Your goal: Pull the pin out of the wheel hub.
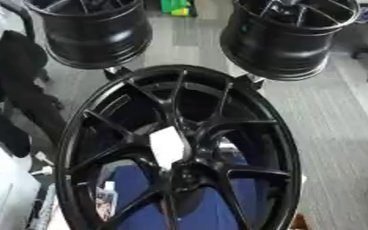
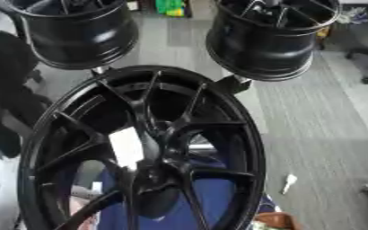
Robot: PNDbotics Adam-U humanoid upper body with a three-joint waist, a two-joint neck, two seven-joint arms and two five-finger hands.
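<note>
Black wheel hub [image 1: 179, 152] lying flat, white tag [image 1: 170, 146] at centre, no hand visible, fingers' state unknowable

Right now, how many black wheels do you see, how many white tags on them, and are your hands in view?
Black wheels: 3 — near wheel, far left wheel, far right wheel
White tags: 1 — tag at the near wheel's centre
Robot hands: 0
Total: 4

Behind your work, two more black wheel rims, left [image 1: 89, 31] and right [image 1: 291, 38], grey floor [image 1: 340, 134], green box [image 1: 174, 6] far back, blue surface [image 1: 207, 211] beneath.
</note>
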